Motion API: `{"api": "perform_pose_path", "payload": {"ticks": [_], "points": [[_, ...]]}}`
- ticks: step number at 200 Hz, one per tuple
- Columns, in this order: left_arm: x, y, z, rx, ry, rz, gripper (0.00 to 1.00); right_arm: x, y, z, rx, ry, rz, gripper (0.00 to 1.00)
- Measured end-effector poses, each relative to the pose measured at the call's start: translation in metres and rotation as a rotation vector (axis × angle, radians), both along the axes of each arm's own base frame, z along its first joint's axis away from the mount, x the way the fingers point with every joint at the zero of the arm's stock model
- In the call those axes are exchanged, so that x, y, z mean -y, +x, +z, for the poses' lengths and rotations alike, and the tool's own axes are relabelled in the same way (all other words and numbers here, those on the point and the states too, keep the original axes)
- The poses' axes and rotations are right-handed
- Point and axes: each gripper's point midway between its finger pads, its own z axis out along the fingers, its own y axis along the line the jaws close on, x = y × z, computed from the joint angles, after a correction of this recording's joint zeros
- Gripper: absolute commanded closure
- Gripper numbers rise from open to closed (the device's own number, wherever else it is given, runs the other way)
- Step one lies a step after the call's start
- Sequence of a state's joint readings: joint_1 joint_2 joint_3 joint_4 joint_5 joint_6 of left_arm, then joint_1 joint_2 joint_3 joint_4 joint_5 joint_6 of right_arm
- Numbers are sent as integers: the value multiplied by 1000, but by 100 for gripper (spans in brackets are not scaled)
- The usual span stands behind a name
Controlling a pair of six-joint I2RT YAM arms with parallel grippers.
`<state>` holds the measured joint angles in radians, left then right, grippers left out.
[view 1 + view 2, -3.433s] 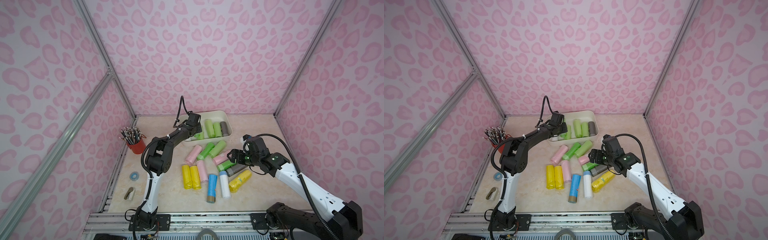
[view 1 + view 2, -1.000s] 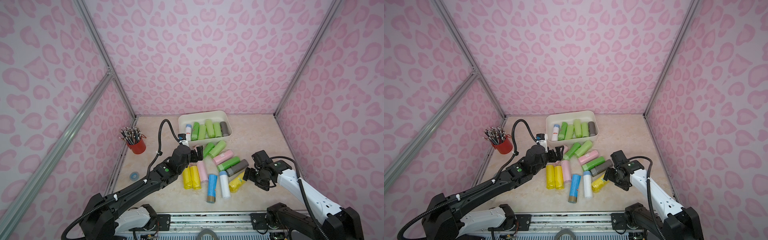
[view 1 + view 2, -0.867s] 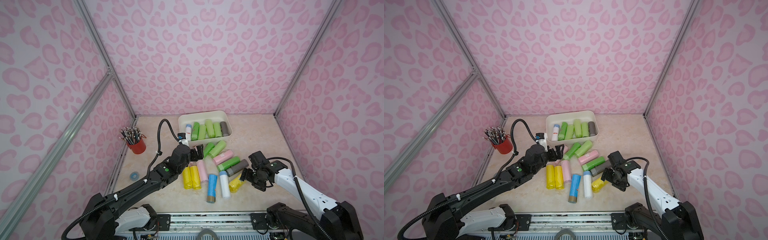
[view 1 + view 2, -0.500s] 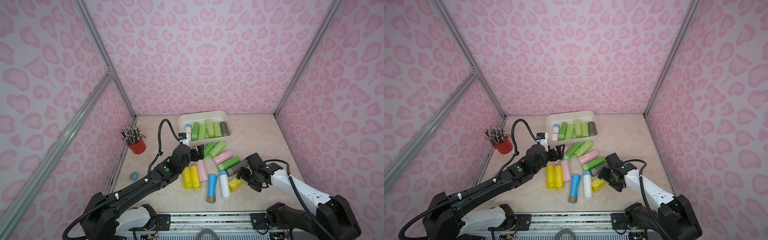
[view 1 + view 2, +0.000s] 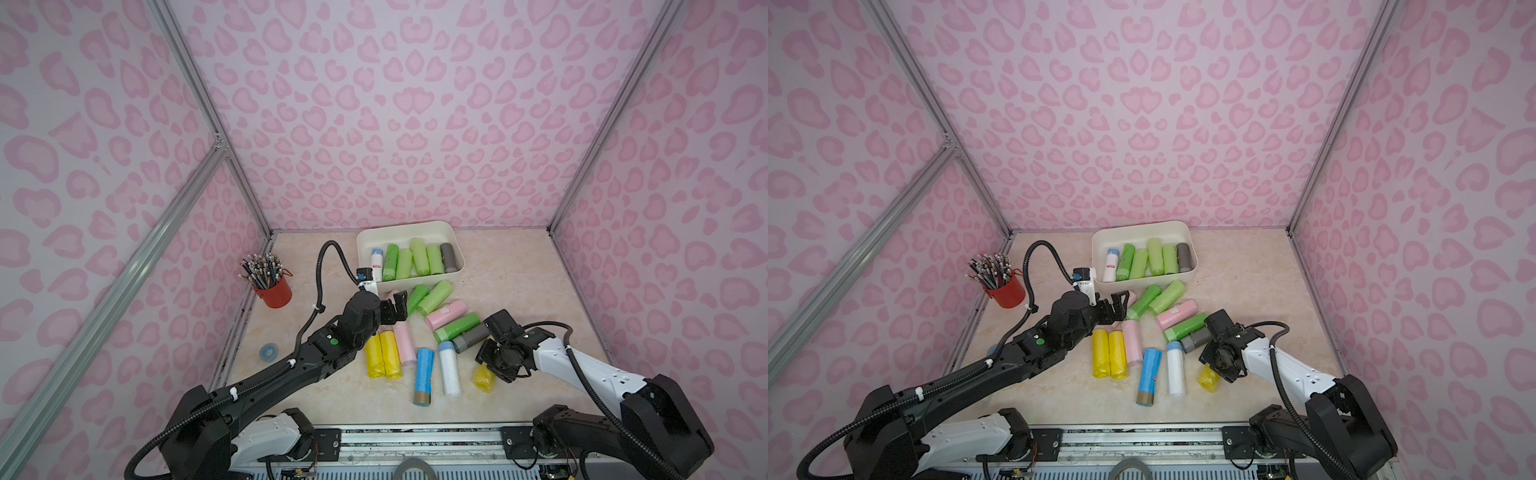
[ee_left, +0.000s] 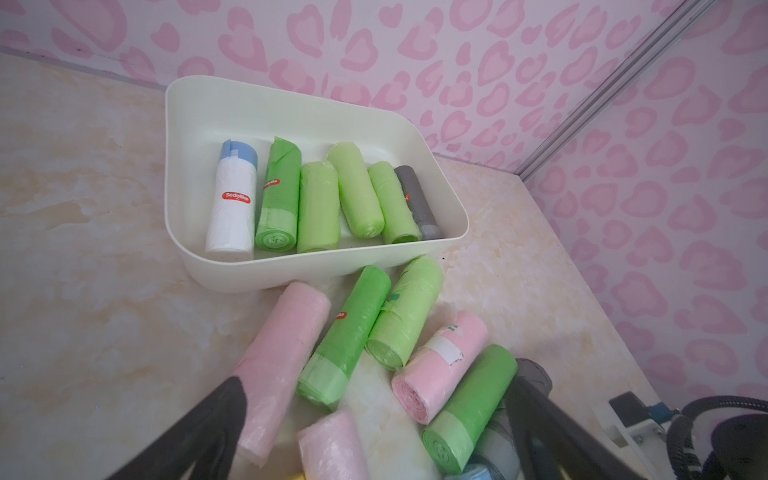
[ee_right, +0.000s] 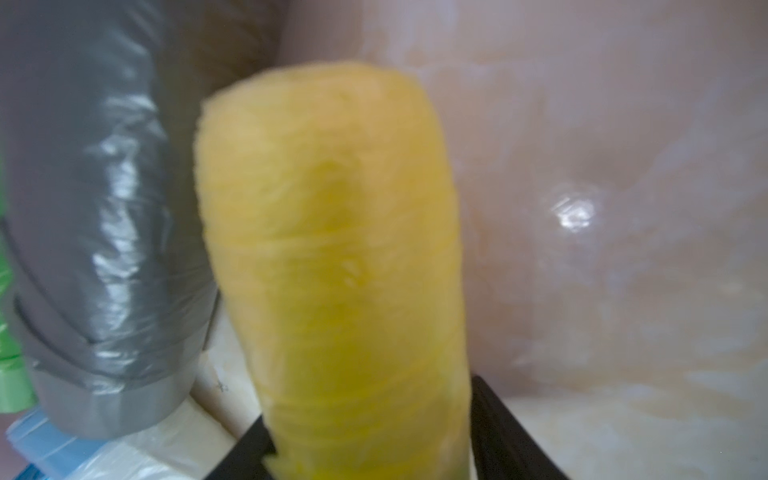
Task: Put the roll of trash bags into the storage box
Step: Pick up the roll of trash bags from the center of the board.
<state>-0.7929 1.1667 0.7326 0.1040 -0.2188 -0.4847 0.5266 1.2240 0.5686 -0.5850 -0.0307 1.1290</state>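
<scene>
Yellow roll (image 7: pixel 332 249) is all blur in my right wrist view, near end cut off; from above, lower right, my right gripper (image 5: pixel 494 368) hides most of it.

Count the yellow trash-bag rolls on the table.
3. Two yellow rolls lie side by side beside the pink roll; the third yellow roll sits between the right gripper's jaws. The arms may hide more.
</scene>
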Motion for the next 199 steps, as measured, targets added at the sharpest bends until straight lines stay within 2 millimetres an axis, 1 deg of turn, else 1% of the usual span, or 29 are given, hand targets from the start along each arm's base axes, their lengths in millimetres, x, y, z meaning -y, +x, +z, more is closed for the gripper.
{"api": "perform_pose_path", "payload": {"ticks": [8,19,46,59,64,103,132,152,172,182,199], "points": [[0,-1,-1,-2,1,-1,0,0,0,0,1,-3,0,51],[0,-2,-1,-3,-1,-7,0,1,1,0,5,-8,-1,52],[0,-3,2,1,-9,-12,0,5,1,3,19,-26,11,60],[0,-6,4,2,-18,-24,0,6,1,6,23,-34,24,69],[-1,-7,5,4,-21,-25,0,5,2,8,28,-36,31,70],[-7,-13,11,14,-45,-19,0,1,14,32,90,-31,72,69],[-20,-20,15,17,-65,11,0,-5,24,52,125,-29,114,69],[-28,-25,16,24,-68,25,0,-10,34,66,153,-29,144,70],[-36,-26,23,41,-85,36,0,-16,46,81,184,-28,165,71],[-40,-27,26,50,-93,43,0,-21,53,90,205,-24,179,71],[-48,-28,24,54,-102,53,0,-32,66,107,243,-13,207,71]]}}
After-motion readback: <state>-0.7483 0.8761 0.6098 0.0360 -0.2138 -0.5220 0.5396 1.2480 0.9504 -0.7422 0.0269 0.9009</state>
